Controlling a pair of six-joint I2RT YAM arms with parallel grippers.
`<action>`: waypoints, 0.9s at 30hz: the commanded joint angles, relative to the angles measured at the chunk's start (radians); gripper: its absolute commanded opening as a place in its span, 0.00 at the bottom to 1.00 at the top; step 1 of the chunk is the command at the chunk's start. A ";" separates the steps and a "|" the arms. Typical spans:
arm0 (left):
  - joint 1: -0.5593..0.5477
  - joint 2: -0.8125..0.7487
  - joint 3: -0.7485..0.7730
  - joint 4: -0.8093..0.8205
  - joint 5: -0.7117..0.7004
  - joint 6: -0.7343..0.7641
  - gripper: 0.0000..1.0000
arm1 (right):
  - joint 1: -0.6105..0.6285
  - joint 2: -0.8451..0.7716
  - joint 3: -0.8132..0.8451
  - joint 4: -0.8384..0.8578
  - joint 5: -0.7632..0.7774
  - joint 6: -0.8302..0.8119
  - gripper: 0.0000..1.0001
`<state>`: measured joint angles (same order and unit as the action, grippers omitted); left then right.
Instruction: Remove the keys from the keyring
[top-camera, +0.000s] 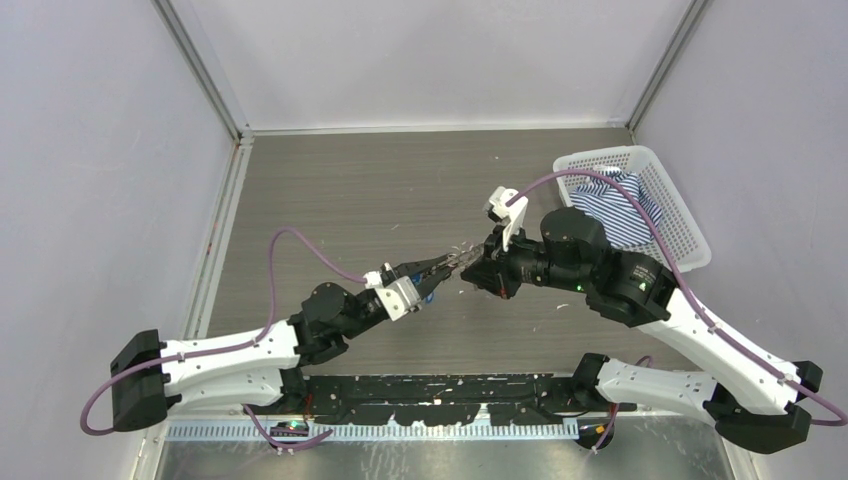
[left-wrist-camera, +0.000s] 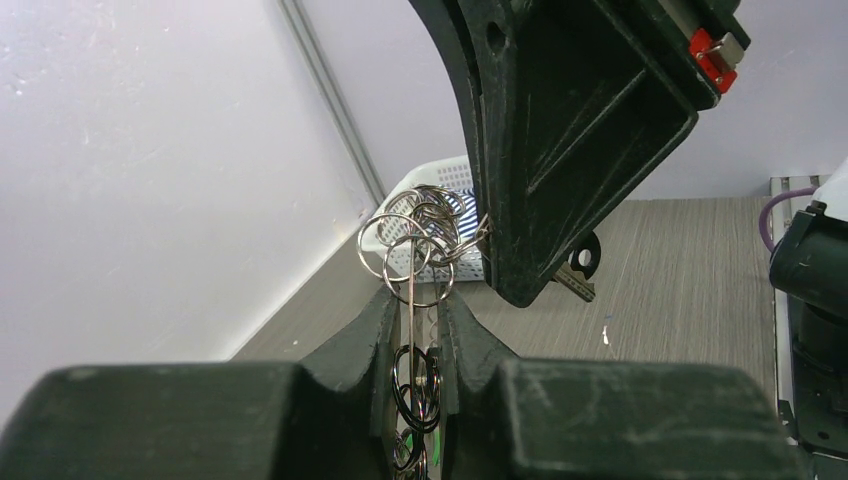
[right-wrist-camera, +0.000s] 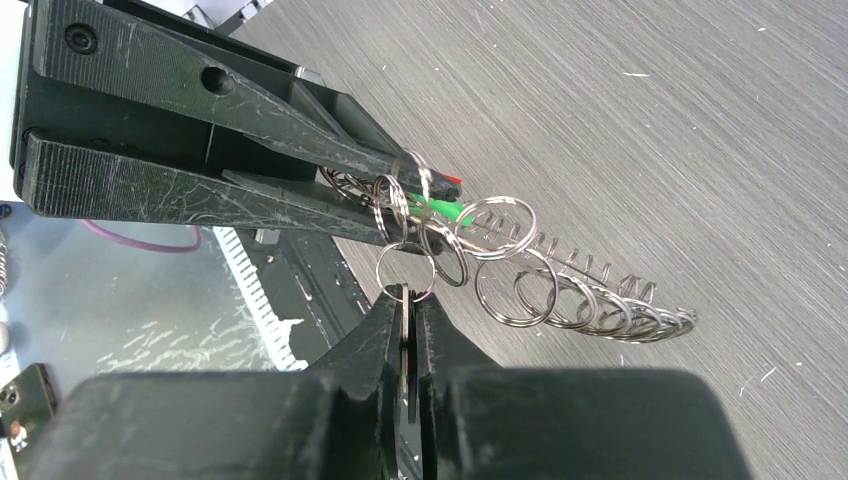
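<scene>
Grey wood-grain table (top-camera: 400, 180) runs between white walls, and the work hangs above its middle. The left gripper (left-wrist-camera: 415, 305) is pinched on a wire loop of the keyring (right-wrist-camera: 560, 295), a bunch of linked silver rings, with the green and red keys (right-wrist-camera: 440, 207) by its jaws. Just right of it, the right gripper (right-wrist-camera: 408, 300) is pressed onto a dark key (left-wrist-camera: 570, 282). I judge that key is being worked off. The next move calls for sliding it round its coil. A basket (top-camera: 685, 215) sits far right.
</scene>
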<state>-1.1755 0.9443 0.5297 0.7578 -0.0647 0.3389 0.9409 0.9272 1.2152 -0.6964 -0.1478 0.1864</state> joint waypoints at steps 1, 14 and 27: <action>0.023 -0.066 0.020 0.149 -0.017 0.036 0.00 | -0.003 -0.009 0.039 -0.120 0.068 -0.010 0.01; 0.023 -0.053 0.041 0.060 -0.013 0.047 0.00 | -0.020 -0.021 0.064 -0.095 0.089 -0.009 0.01; 0.023 0.011 0.067 0.004 -0.104 0.053 0.00 | -0.019 0.032 0.156 -0.189 -0.056 -0.019 0.01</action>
<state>-1.1702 0.9695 0.5556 0.7078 -0.0689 0.3714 0.9268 0.9703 1.3010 -0.7979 -0.1761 0.1829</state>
